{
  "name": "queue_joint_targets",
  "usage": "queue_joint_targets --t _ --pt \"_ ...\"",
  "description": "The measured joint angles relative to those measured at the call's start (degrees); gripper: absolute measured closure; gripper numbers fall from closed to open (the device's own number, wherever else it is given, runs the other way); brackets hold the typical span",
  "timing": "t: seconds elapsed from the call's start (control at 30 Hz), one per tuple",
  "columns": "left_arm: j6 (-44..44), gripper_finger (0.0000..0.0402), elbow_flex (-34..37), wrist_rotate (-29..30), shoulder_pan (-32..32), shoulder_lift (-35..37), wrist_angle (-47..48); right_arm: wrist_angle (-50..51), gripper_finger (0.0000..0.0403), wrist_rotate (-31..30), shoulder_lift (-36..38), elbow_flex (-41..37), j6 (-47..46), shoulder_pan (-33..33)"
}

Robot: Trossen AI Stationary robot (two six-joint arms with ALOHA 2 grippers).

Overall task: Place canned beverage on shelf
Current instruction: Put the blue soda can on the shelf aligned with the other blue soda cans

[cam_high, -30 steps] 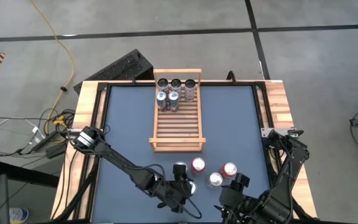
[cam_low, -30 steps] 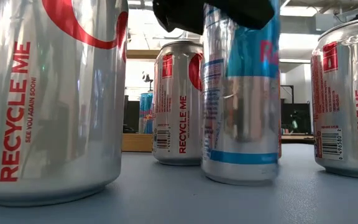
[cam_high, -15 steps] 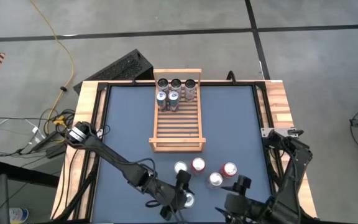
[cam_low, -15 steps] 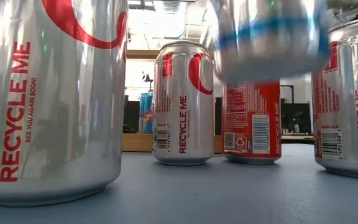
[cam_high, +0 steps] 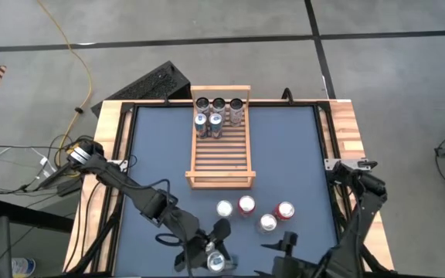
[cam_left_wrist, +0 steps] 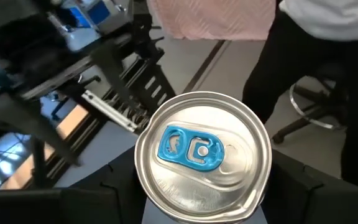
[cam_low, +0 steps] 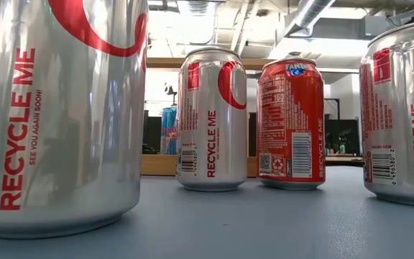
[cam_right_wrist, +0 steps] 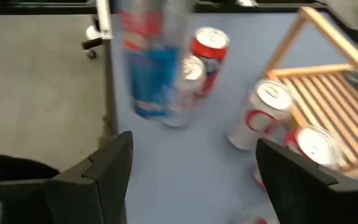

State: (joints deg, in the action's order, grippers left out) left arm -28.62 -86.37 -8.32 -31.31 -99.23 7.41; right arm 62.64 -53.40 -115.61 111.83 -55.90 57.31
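Grey concrete floor with dark seams surrounds my blue worktop, which has light wooden edges. On that worktop, toward the far side, lies the shelf, a light-wood slatted rack with a raised rail at each short end. Five cans stand at its far end, three along the rail and two just in front of them.

My left claw is down at the near edge of the worktop, its jaws closed on a slim silver-and-blue can with a blue pull tab; the can is lifted off the surface, well apart from the shelf. In the right wrist view it shows as a blurred blue-and-silver shape.

Four cans stand grouped between me and the shelf: a silver one, a red can touching or just beside it, another silver one and another red one.

My right claw waits near the worktop's near edge, beside that group, its fingers spread wide with nothing between them.
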Motion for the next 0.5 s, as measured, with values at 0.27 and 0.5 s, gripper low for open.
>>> queue_joint_targets --t 0.27,0.5 --pt "-0.59 0.0181 0.00 -0.45 0.24 2.60 5.22 -14.05 0.0092 -0.49 0.17 0.54 21.30 -3.16" --pt "-3.79 0.0181 0.00 -7.85 -0.57 7.21 5.65 -23.11 0.0092 2.42 0.11 0.36 28.11 -4.62"
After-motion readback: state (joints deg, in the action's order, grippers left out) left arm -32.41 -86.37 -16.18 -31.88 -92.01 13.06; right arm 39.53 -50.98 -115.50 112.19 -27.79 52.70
